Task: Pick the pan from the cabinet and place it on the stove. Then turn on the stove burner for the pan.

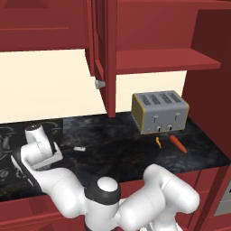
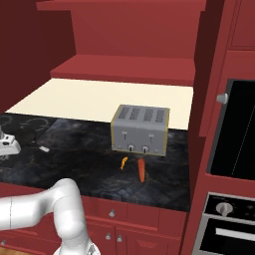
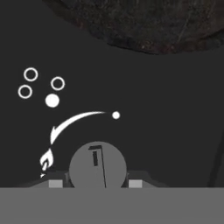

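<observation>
- Tool (image 3: 98,183) is gripping a round grey stove knob (image 3: 98,164), fingers (image 3: 55,183) flanking it.
- Stove (image 3: 166,109) is showing flat black; open tabletop (image 1: 135,149) lying beside it.

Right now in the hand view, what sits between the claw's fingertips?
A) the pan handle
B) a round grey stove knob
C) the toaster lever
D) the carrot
B: the claw has one fingertip on each side of a round grey stove knob, with the white flame and burner markings printed on the black stove beside it.
</observation>
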